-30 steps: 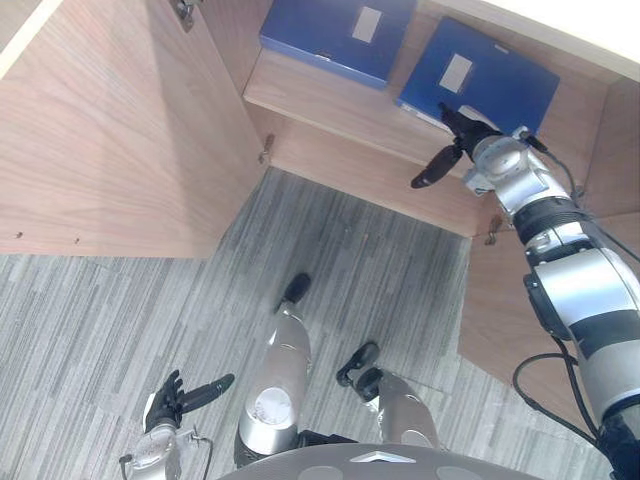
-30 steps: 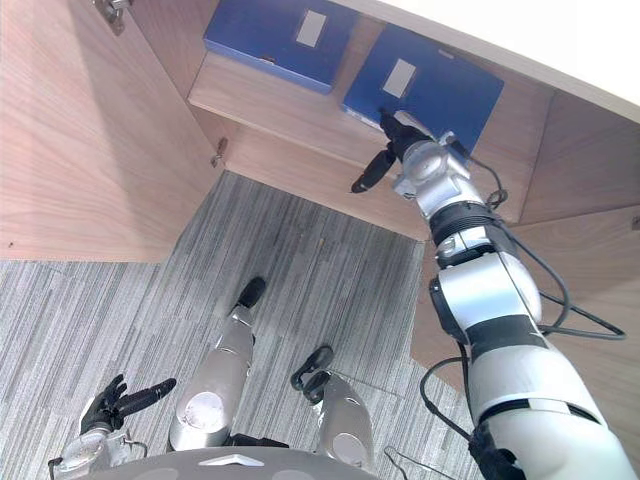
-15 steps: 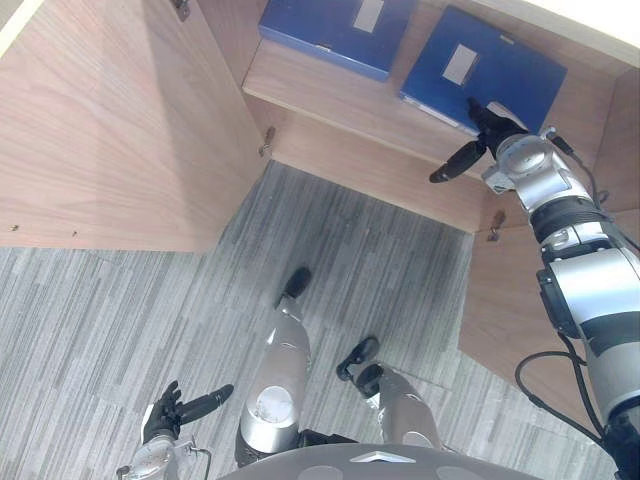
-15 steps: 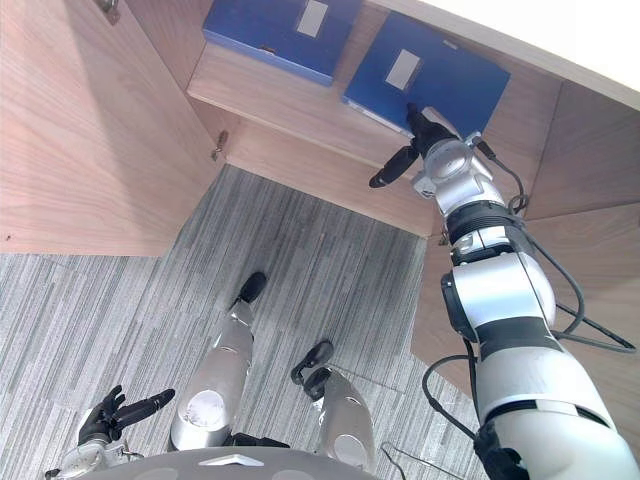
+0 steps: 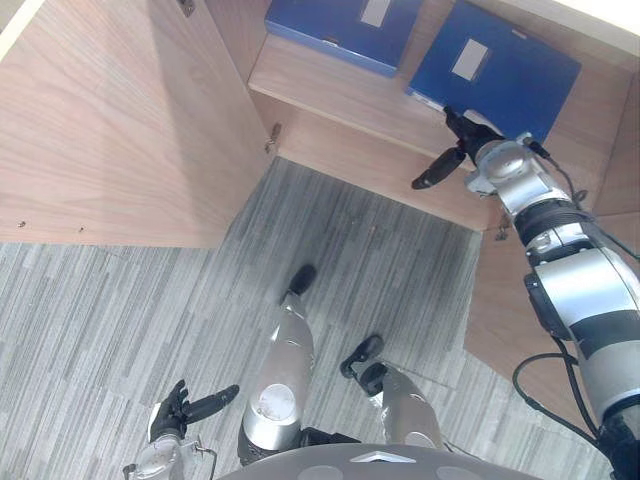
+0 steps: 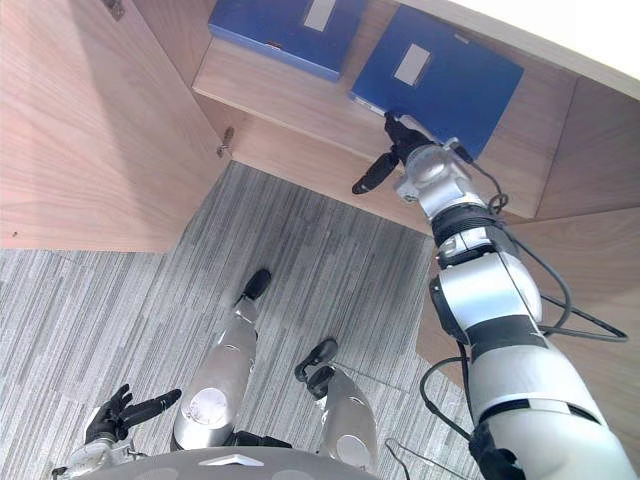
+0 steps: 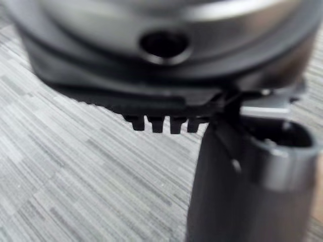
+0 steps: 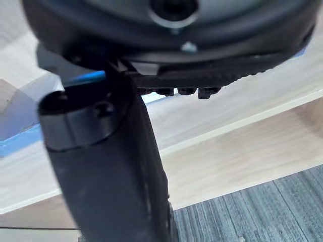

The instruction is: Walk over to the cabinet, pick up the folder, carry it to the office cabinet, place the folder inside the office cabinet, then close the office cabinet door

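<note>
Two blue folders lie flat on the shelf of the open cabinet, and the one that matters, the right-hand folder, sits straight beyond the right hand, on its far side. That hand is at the folder's near edge, its fingers pointing far-ward onto the near corner and its thumb splayed out to the left and near. It looks open and grips nothing, though I cannot tell whether the fingertips actually touch the cover. The folder is turned askew to the shelf front. Its longer side seems to run left to right, with the right end coming nearer, so the hand meets it across that long edge rather than at an end. The second folder lies close by to the left, out of this hand's line. The left hand hangs low over the carpet, near and far left, fingers relaxed and empty, so the right arm is clearly the nearer one. The left cabinet door stands wide open.
</note>
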